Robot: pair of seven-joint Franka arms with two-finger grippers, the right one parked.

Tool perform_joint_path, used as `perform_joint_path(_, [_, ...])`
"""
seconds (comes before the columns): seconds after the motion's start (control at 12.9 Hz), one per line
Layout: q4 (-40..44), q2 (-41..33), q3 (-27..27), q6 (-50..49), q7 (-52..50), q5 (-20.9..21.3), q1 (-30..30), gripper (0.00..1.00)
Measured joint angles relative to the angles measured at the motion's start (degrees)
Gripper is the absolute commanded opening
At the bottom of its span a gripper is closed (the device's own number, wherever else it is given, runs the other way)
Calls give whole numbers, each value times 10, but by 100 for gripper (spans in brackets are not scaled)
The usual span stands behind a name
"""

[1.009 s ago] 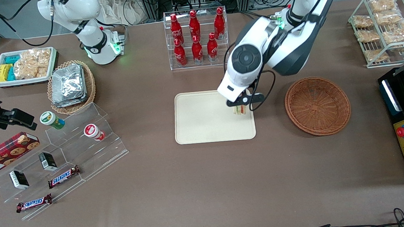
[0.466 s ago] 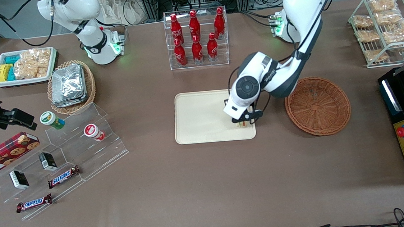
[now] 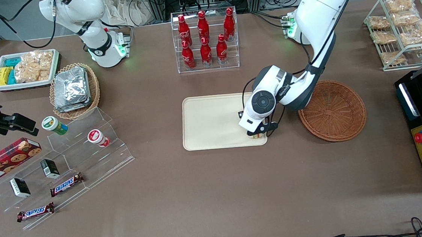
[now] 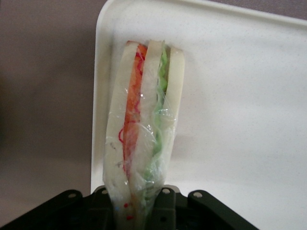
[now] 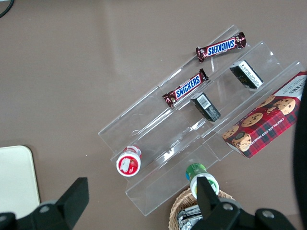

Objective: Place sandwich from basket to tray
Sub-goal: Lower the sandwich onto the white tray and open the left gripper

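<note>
1. The left arm's black two-finger gripper (image 3: 258, 133) sits low over the corner of the large cream-beige rectangular plastic tray (image 3: 211, 126) nearest the front camera and the round reddish-brown wicker basket (image 3: 331, 110), just right of the frame's centre in the front view.
2. Its fingers are clamped on the small clear-wrapped triangular sandwich (image 4: 144, 124), white bread with red-orange and green filling. The sandwich stands on edge over the tray (image 4: 240, 96), close beside the tray's rim; whether it touches the tray floor cannot be told.
3. One sandwich and one cream-beige tray show. The one reddish-brown basket, just beside the tray toward the working arm's end, has nothing in it.
4. Six red bottles (image 3: 204, 40) stand in a clear acrylic rack at upper centre of the front view.
5. Two Snickers bars (image 3: 66, 184) lie by a clear stepped display (image 3: 85, 151) at lower left, with two small black boxes (image 3: 50, 168) and two round-lidded cups (image 3: 97, 137).
6. One lighter tan basket of silver foil packets (image 3: 73, 89) sits at upper left.
7. Everything rests on a brown cloth-covered table (image 3: 217, 201); cables and equipment line the frame's upper edge.
</note>
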Motion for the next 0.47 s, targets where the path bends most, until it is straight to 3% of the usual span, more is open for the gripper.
perform_joint_path(0.08, [0,0,0,0,0,0,0,100])
perform_joint_path(0.47, [4,-2,0,0,0,1,0,100])
